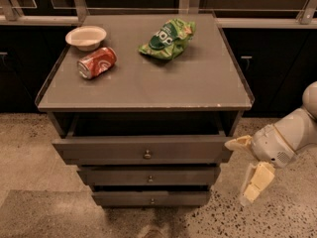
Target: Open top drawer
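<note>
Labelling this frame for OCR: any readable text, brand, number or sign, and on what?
No text reads clearly.
Can: white script on red, too blurred to read.
Bag: dark round logo on green, too blurred to read.
Bowl, top drawer, gripper (open, just right of that drawer's front): no markings visible.

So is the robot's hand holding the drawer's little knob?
No, the gripper hangs open beside the right end of the top drawer, well clear of the knob at its centre.
</note>
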